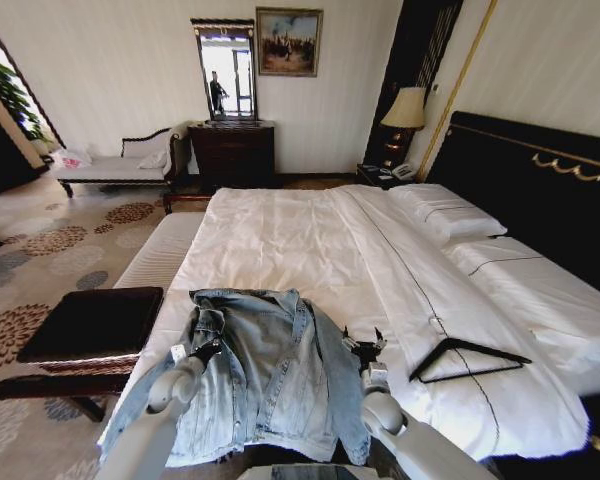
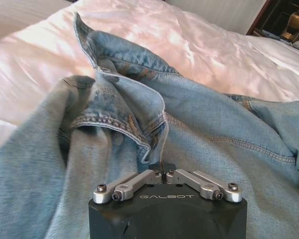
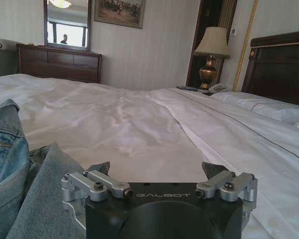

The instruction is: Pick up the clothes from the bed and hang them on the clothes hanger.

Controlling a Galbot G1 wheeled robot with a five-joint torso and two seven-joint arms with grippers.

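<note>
denim jacket [image 1: 265, 375] – spread at our 6 o'clock on the bed [image 1: 310, 250] | left gripper [image 1: 207, 350] clenched on its fabric | right gripper [image 1: 364, 343] released beside it | black hanger [image 1: 467, 357] – 4 o'clock

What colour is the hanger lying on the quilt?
Black; the hanger shows best in the head view, against the white quilt.

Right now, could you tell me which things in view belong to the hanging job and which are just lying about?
Belongs to the job:
- denim jacket, on the bed
- black clothes hanger
- left gripper, jaws shut on the jacket
- right gripper, jaws open

Just lying about:
- table lamp
- telephone
- dark bench
- dresser
</note>
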